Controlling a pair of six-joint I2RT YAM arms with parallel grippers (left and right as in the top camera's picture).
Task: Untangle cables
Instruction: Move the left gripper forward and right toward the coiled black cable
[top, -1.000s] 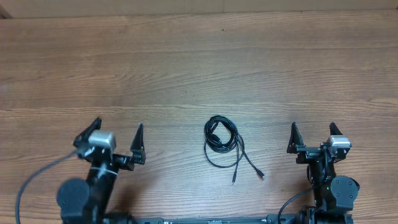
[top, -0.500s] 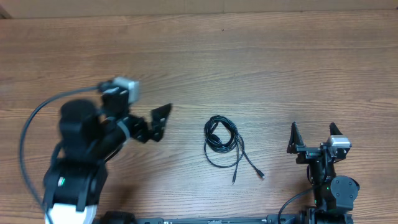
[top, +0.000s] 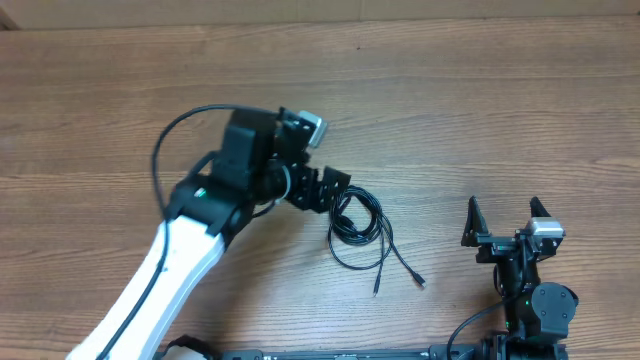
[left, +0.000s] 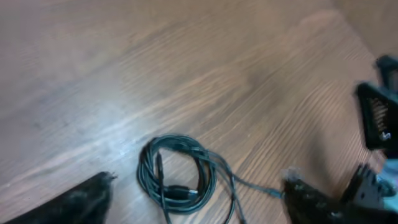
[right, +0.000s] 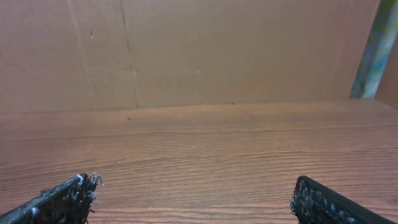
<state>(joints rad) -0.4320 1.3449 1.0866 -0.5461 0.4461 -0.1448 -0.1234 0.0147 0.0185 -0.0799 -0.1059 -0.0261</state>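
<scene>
The cables are thin black cords wound into one small coil in the middle of the wooden table, with two loose tails ending in small plugs to the lower right. My left gripper hangs open high above the coil's upper left edge. In the left wrist view the coil lies between my two dark fingertips, and nothing is gripped. At the table's right front, away from the cords, my right gripper stands open; its wrist view shows my right gripper over bare wood.
A brown cardboard wall closes off the far side of the table. The right arm's black body shows at the right edge of the left wrist view. The left arm's white link stretches diagonally across the table's left front.
My left arm has swung from the table's left front up and to the right, ending over the coil. Its jaws have narrowed a little. The right arm and the cords have not moved.
</scene>
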